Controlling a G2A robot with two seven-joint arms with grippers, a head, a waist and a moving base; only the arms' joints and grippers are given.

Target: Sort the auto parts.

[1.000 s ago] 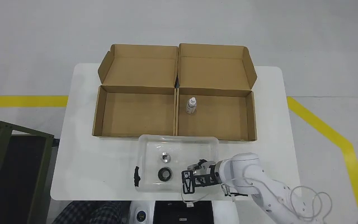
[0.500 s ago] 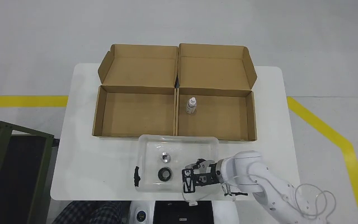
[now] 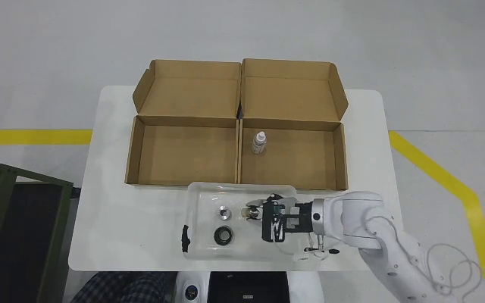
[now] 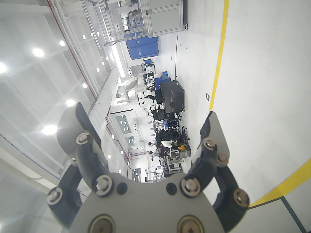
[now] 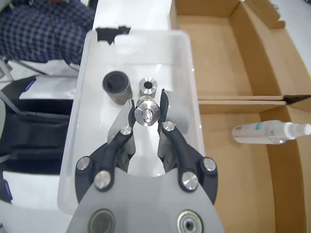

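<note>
From above, the right gripper (image 3: 255, 210) sits over the clear bin (image 3: 282, 189) at the front of the table (image 3: 106, 189), its jaws closed on a small metal cylinder (image 3: 249, 210). A silver sleeve (image 3: 222, 211) and a dark ring (image 3: 223, 235) rest on the bin floor just beside it. Behind the bin stand two open cardboard boxes: the left box (image 3: 186, 155) is bare, and the right box (image 3: 303, 163) holds a small bottle (image 3: 259, 142).

At the left wrist, the left gripper (image 4: 145, 120) points out into the room with its jaws wide apart and nothing between them.

At the right wrist, the right gripper (image 5: 147, 106) pinches the metal cylinder (image 5: 145, 115) by its sides — both pads touch it. It has cleared the bin (image 5: 192, 73) floor. The silver sleeve (image 5: 148, 86) is just beyond it, and the dark ring (image 5: 116, 88) is next to that.

The step in hand looks like picking this part out of the bin. The next move calls for a straight lift over the bin wall, without nudging the sleeve — then a carry to one of the boxes. Which box suits it is not clear.
</note>
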